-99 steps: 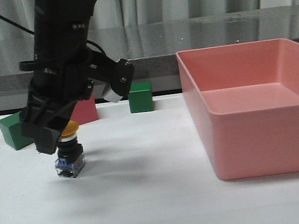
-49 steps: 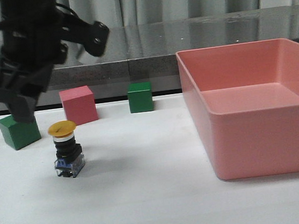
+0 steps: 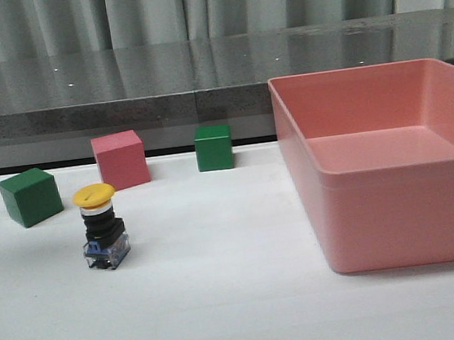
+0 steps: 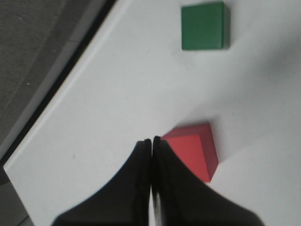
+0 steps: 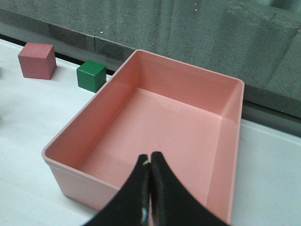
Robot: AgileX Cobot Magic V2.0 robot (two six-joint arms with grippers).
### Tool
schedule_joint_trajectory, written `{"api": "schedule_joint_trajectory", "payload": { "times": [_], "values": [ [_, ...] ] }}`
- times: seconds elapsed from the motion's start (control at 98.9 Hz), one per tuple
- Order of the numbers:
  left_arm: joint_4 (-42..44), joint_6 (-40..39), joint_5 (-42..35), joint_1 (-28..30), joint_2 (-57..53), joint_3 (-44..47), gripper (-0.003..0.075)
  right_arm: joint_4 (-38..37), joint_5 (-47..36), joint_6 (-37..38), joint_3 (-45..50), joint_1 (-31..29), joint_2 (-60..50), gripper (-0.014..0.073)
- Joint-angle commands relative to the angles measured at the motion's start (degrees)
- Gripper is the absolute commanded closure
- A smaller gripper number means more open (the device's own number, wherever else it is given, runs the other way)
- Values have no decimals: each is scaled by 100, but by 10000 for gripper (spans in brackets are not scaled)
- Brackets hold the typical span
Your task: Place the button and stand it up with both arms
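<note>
The button stands upright on the white table at the left, yellow cap on top, blue and clear base down, with nothing touching it. Neither arm shows in the front view. My left gripper is shut and empty, high above the table beside the pink cube. My right gripper is shut and empty, held above the pink bin. The button shows in neither wrist view.
A pink cube and two green cubes stand behind the button. A large pink bin fills the right side of the table. A dark ledge runs along the table's far edge.
The left arm let go of the button, rose up and to the left, and has left the front view. The button stays standing where it was.
</note>
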Motion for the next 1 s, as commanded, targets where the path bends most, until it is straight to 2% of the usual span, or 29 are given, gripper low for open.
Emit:
{"api": "schedule_joint_trajectory", "payload": {
  "times": [0.0,0.131,0.344,0.536,0.748,0.99],
  "values": [
    [-650,-116,-865,274,-604,-101,740,34,-365,10,-155,-38,15,654],
    [-1394,-116,-2094,439,-1278,470,740,34,-365,10,-155,-38,15,654],
    [-2179,-116,-4111,388,-2711,2532,740,34,-365,10,-155,-38,15,654],
    [-2435,-116,-5097,388,-4169,4474,740,34,-365,10,-155,-38,15,654],
    [-2860,-116,-5331,388,-5908,5766,740,34,-365,10,-155,-38,15,654],
    [-3045,-116,-5196,388,-7567,6311,740,34,-365,10,-155,-38,15,654]
  ]
}}
